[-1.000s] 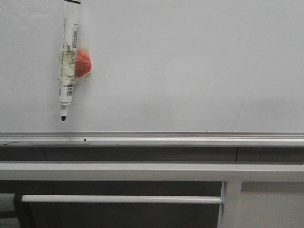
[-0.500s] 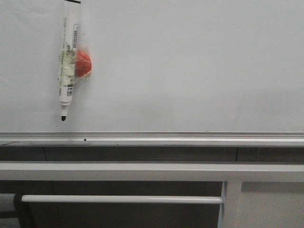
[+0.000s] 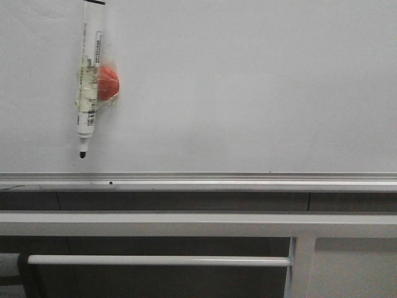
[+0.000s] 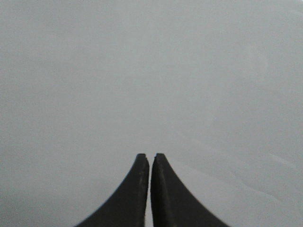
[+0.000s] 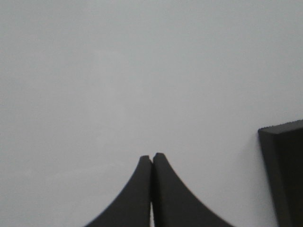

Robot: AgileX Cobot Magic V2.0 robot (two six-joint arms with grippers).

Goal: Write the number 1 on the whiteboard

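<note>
The whiteboard (image 3: 248, 87) fills the upper part of the front view, with its silver edge rail (image 3: 198, 182) below. No number 1 stroke shows on it. A white marker pen (image 3: 89, 74) with a black tip hangs upright at the board's upper left, taped to a red round holder (image 3: 109, 84), tip pointing down. Neither arm shows in the front view. My left gripper (image 4: 150, 155) is shut and empty over a plain pale grey surface. My right gripper (image 5: 152, 155) is shut and empty over a similar pale surface.
Below the board's rail run grey-white metal bars (image 3: 198, 223) and dark panels (image 3: 186, 202), with a vertical post (image 3: 302, 267) at the lower right. A dark block (image 5: 284, 175) stands at the edge of the right wrist view.
</note>
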